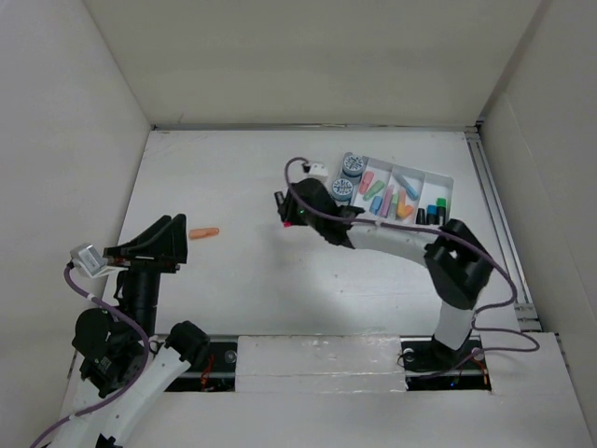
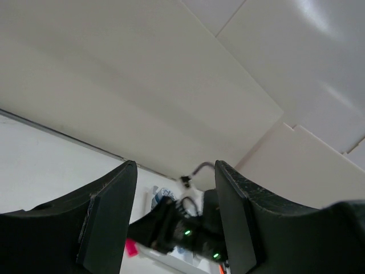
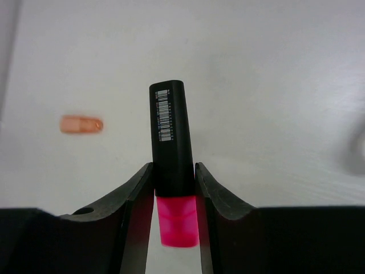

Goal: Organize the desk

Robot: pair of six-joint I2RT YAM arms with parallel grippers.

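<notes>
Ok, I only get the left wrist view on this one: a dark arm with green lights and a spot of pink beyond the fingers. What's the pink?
Observer: A highlighter, black barrel with a pink end, clamped in the right hand.
Reviewer: Anything loose on the desk?
Observer: One small orange piece lies on it, beside the left hand in the top view.
Reviewer: Where would things go?
Observer: A white tray at the far right already holds coloured markers and two round blue items.

overhead view looks down on the desk (image 1: 242,271); close right wrist view shares its orange cap (image 3: 81,124).
</notes>
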